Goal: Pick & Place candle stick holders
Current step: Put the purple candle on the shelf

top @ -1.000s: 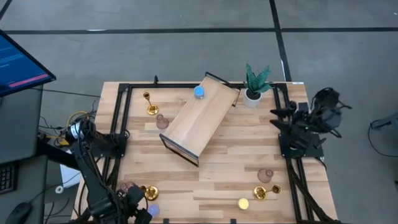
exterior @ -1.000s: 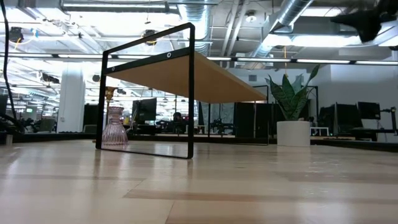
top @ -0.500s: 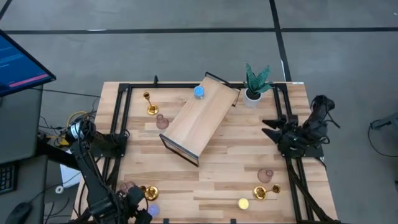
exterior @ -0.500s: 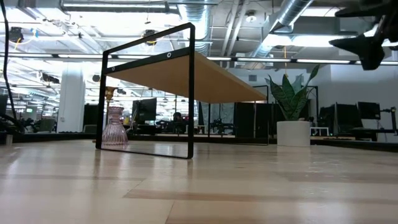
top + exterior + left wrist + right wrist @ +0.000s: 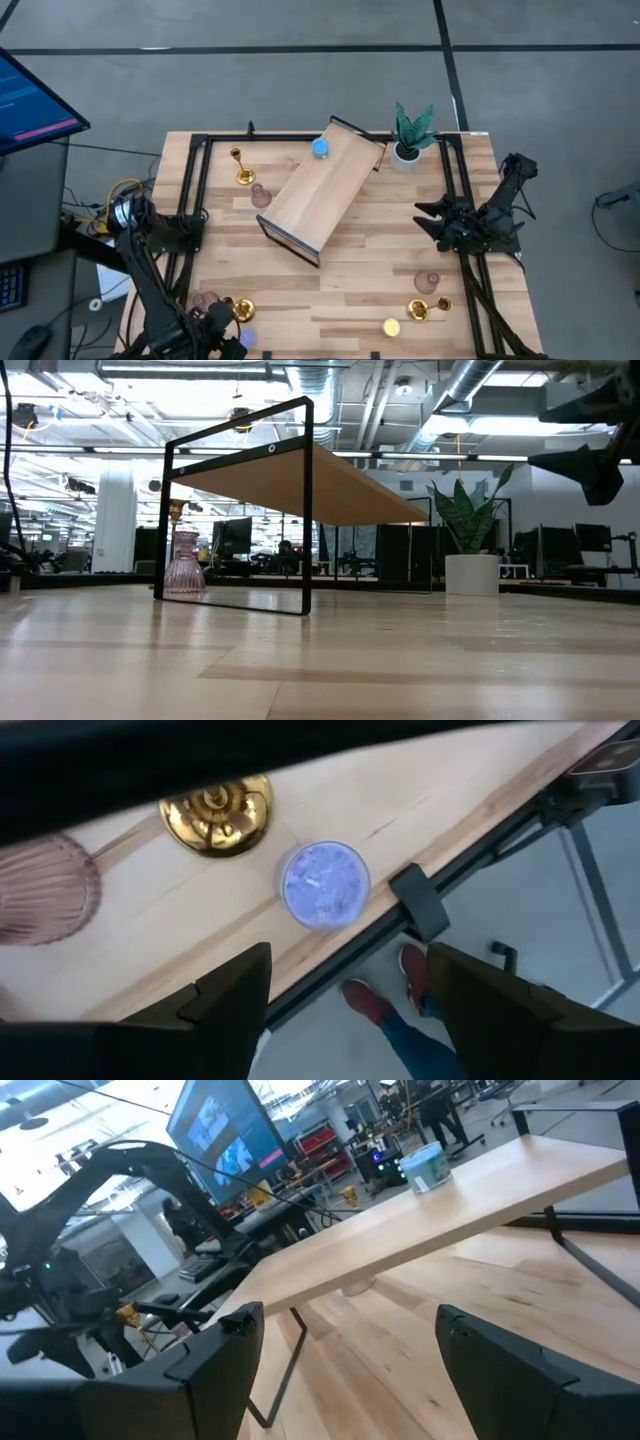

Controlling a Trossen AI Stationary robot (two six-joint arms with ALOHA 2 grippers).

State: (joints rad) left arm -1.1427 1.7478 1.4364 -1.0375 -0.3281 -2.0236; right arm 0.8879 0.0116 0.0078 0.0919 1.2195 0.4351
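Observation:
Three candle stick holders stand at the table's near left corner: a violet round one (image 5: 323, 885) (image 5: 246, 338), a gold one (image 5: 216, 812) and a pink one (image 5: 45, 885). My left gripper (image 5: 345, 1010) (image 5: 230, 334) hangs open above the violet one, tilted down, touching nothing. A blue holder (image 5: 320, 148) stands on the wooden shelf (image 5: 320, 190). Gold (image 5: 243, 170) and pink (image 5: 261, 195) holders stand on their bases left of the shelf. Pink (image 5: 428, 282), gold (image 5: 420, 310) and yellow (image 5: 391, 327) ones stand near right. My right gripper (image 5: 420, 217) (image 5: 537, 438) is open, level, above the table's right side.
The black-framed shelf stands slantwise across the table's middle. A green plant in a white pot (image 5: 408, 140) stands at the far right. Black rails (image 5: 195, 190) run along the table's sides. A person's shoes (image 5: 385, 995) show below the near edge.
My right gripper has swung down from above the right rail and come forward toward the table's middle, levelling out with its fingers still open. My left gripper and all the holders have kept still.

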